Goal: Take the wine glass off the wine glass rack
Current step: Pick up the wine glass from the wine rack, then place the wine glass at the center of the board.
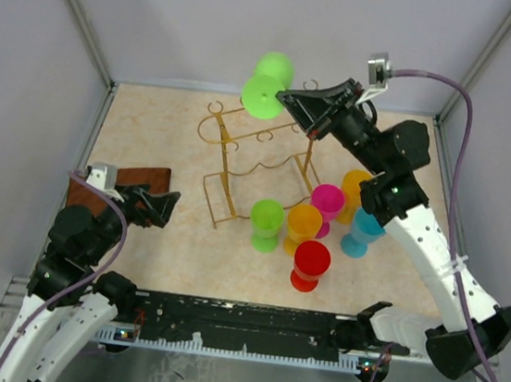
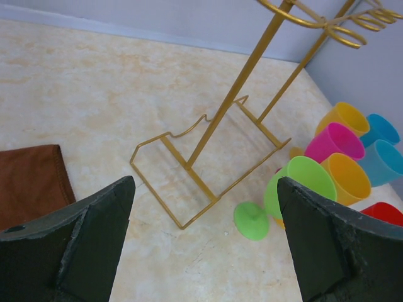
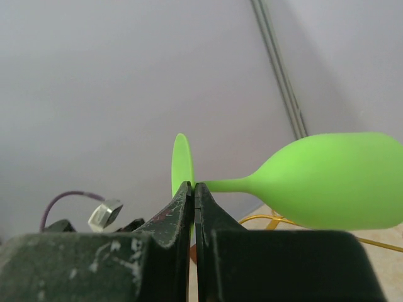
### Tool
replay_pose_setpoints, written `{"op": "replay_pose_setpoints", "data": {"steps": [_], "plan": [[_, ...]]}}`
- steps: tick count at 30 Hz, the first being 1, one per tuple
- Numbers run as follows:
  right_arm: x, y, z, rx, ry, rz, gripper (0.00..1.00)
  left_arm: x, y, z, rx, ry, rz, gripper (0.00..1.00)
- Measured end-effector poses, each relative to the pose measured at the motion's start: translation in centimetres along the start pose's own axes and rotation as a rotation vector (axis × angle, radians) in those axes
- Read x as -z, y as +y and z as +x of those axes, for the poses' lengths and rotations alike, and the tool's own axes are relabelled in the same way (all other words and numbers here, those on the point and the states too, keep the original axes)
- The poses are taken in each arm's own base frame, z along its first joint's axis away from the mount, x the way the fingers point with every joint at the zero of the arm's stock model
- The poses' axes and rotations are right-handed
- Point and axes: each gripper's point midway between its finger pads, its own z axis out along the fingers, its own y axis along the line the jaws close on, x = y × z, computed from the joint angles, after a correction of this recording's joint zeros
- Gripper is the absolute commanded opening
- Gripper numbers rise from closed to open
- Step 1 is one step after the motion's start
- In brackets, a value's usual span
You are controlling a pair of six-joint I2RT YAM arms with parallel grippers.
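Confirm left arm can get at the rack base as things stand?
Likely yes: the left pincer is open and facing the wine glass rack, with only bare table between them.

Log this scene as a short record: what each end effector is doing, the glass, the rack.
Right end effector: shut on lime green plastic wine glass, at its foot
Glass: held sideways, up by top rails of gold wire rack
Left end effector: open, empty, near brown cloth
Other glasses: coloured, standing beside rack
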Motion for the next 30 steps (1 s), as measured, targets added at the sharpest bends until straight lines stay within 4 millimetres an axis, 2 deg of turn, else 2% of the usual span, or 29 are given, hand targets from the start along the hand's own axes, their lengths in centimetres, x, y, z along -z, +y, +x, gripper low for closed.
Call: {"op": "replay_pose_setpoints", "data": {"steps": [9, 17, 22, 25, 30], "plan": [[5.3, 5.9, 0.9, 0.039, 0.042, -0.200, 0.00, 0.1, -3.3, -1.4, 0.006, -0.041, 0.168, 1.00], [10.0, 10.8, 1.2, 0.061, 0.083, -0.352, 0.00, 0.2, -4.4, -2.0, 0.011, -0.062, 0.228, 1.00], [13.3, 12.2, 4.6, 0.007, 0.188, -0.451, 0.00, 0.2, -4.6, -1.9, 0.014, -0.064, 0.243, 1.00], [14.3, 12.8, 5.9, -0.011, 0.254, -0.509, 0.00, 0.2, -4.7, -1.8, 0.022, -0.059, 0.248, 0.99], [15.3, 12.5, 8.0, -0.046, 0.346, -0.540, 0.00, 0.2, -4.8, -1.8, 0.040, -0.056, 0.247, 0.98]]}}
